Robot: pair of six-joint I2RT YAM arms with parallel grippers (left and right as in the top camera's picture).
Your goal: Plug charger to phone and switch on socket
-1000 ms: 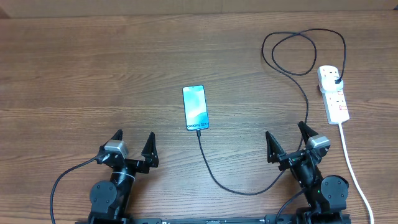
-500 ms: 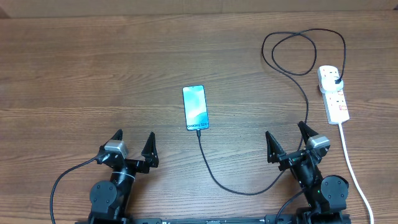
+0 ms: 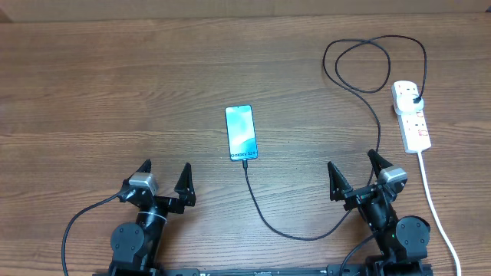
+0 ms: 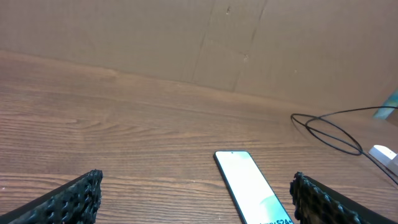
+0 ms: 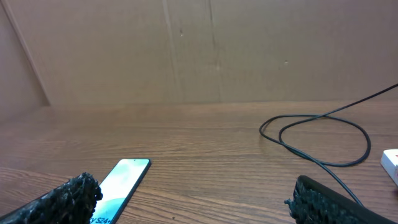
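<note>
The phone (image 3: pixel 241 133) lies flat mid-table, screen lit; it also shows in the left wrist view (image 4: pixel 249 183) and the right wrist view (image 5: pixel 121 183). The charger cable (image 3: pixel 284 228) runs from the phone's near end in a curve past the right arm, loops at the back (image 3: pixel 374 65), and its black plug (image 3: pixel 415 100) sits in the white socket strip (image 3: pixel 412 116) at the right. My left gripper (image 3: pixel 163 178) and right gripper (image 3: pixel 353 170) stand open near the front edge, both holding nothing.
The socket strip's white cord (image 3: pixel 433 203) trails toward the front right, close beside the right arm. A brown cardboard wall (image 5: pixel 205 50) stands along the table's far side. The cable loop (image 5: pixel 317 140) lies ahead of the right gripper.
</note>
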